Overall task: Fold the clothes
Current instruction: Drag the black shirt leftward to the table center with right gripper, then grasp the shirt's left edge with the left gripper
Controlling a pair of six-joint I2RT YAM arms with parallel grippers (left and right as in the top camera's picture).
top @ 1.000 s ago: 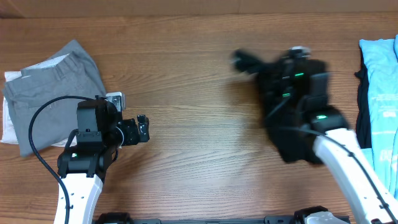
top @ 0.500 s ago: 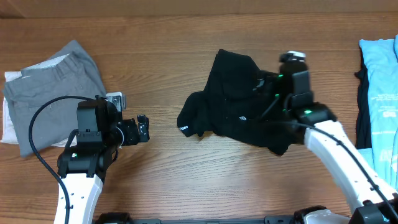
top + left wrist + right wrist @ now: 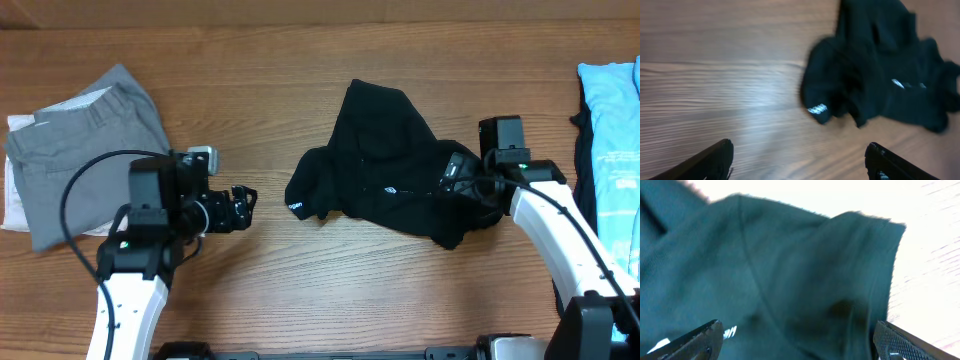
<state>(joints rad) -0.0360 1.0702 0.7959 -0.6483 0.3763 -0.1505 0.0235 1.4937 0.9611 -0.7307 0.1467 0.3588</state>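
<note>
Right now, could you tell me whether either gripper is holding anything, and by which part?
Nothing is held. The left gripper is open, short of the black garment; the right gripper is open, jaws spread wide at its cloth without pinching it.

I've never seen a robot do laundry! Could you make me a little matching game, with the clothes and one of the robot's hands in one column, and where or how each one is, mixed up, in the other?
Things:
1. black garment
2. grey garment
3. light blue garment
4. left hand

Descriptions:
A. at the far right edge of the overhead view
B. open and empty, pointing toward the middle
C. crumpled in the middle
D. lying at the far left

Pairs: 1-C, 2-D, 3-A, 4-B.
</note>
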